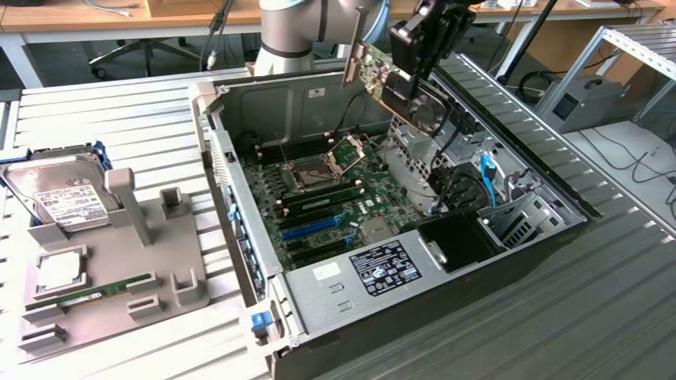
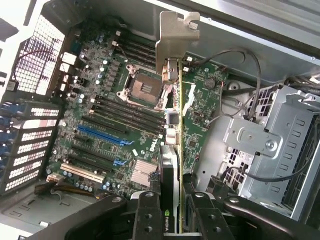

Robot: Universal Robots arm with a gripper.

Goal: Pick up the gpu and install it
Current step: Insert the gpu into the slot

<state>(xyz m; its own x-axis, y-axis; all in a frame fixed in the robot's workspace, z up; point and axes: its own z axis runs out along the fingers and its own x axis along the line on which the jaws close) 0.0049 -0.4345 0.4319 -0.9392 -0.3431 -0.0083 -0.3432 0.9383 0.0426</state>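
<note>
Reading the exterior view from its left, you find a hard drive [image 1: 66,194] at nine o'clock, propped in the grey holder tray [image 1: 158,261]. A green RAM stick [image 1: 90,291] stands on its long edge in the same tray, toward eight o'clock. At the centre stands the open computer case [image 1: 227,158] on the slatted table [image 1: 138,119]. Its motherboard [image 1: 328,202] is exposed, with the CPU socket [image 1: 315,170] near the middle and a blue expansion slot [image 1: 312,229] toward six o'clock of that socket. At one o'clock of the case you see the gpu [image 1: 407,99] clear of the board, tilted and hanging in the air above the case's far right corner. The gripper [image 1: 420,67] clamps it from above, below the grey arm [image 1: 287,32]. Toward four o'clock of the card sits the drive cage [image 1: 465,186] with its blue cable [image 1: 488,174]. In the wrist view the gripper [image 2: 172,212] shows its two black fingers [image 2: 147,215] closed on the card's faces, one on each side. The gpu [image 2: 169,172] is seen edge-on, and its metal bracket [image 2: 175,37] is at the end away from the fingers. The card hangs over the motherboard [image 2: 115,115], just beside the CPU socket [image 2: 142,87], with the grey drive cage [image 2: 260,135] on its other side.
</note>
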